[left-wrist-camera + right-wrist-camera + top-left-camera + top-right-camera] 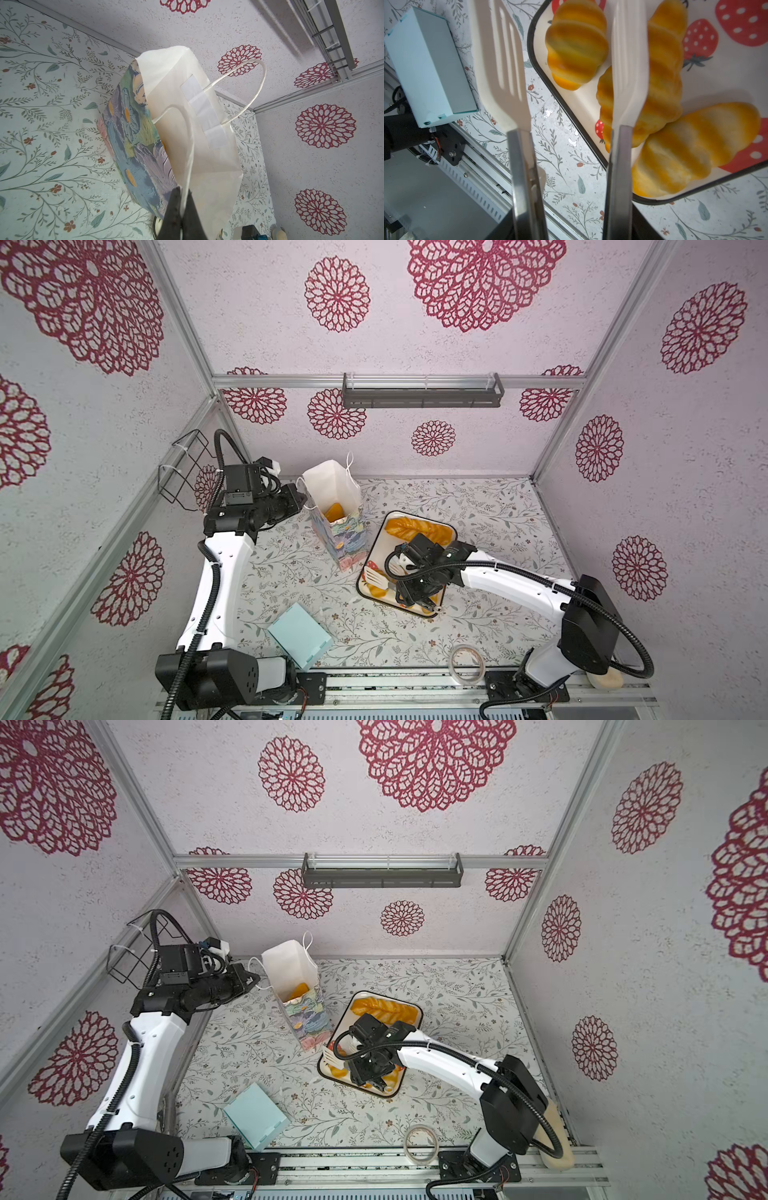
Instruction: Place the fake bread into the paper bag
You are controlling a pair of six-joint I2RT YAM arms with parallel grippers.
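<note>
While the left jaws clamp the cord handle of the flower-painted paper bag [135, 135], the right jaws grip white slotted tongs [488, 72], blades spread over glossy orange croissants [577, 45] just ahead. It looks like the picking step; next they must straddle one and squeeze.

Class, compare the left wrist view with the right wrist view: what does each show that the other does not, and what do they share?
Only the left wrist view: the paper bag, its cord handle pinched in the shut left gripper, plus the red-flowered walls. Only the right wrist view: open tongs, striped croissants on a strawberry-print tray, and a light blue box. Both: the leaf-patterned tabletop.
</note>
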